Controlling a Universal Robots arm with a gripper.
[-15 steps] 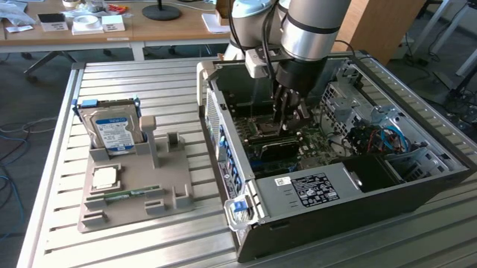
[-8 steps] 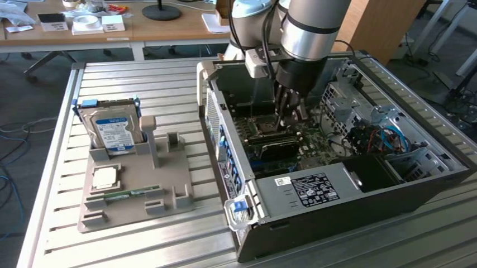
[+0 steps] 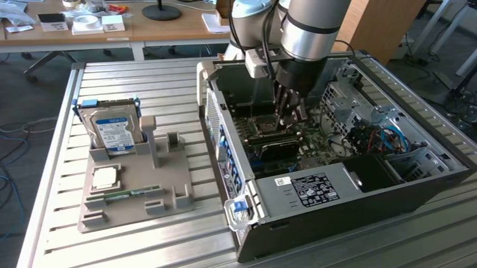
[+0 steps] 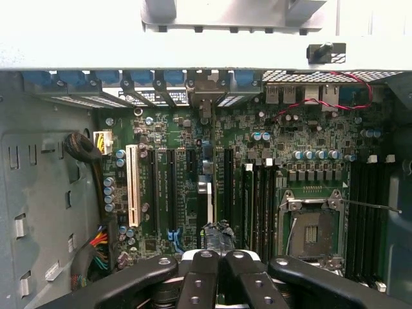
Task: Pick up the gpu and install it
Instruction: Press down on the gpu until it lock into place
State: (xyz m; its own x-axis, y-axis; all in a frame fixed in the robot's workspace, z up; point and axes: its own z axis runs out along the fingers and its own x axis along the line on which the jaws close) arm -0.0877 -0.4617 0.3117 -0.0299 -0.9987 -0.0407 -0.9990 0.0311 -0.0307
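The gpu (image 4: pixel 206 205) stands edge-on inside the open computer case (image 3: pixel 417 120), running from its silver bracket at the rear slot openings towards me, in line with a black expansion slot on the green motherboard (image 4: pixel 302 138). My gripper (image 4: pixel 217 256) is shut on the card's near end, one black finger on each side. From the exterior view, the gripper (image 3: pixel 287 120) reaches straight down into the case, and the gpu (image 3: pixel 277 146) shows as a dark block just below the fingertips, low over the motherboard.
On the slatted table at the exterior view's left, a grey holder (image 3: pixel 160 192) carries a silver hard drive (image 3: pixel 113 129), a processor chip (image 3: pixel 104 177) and a green memory stick (image 3: pixel 123 195). Inside the case are the processor socket (image 4: pixel 312 233), memory slots and cable bundles (image 3: pixel 384 137).
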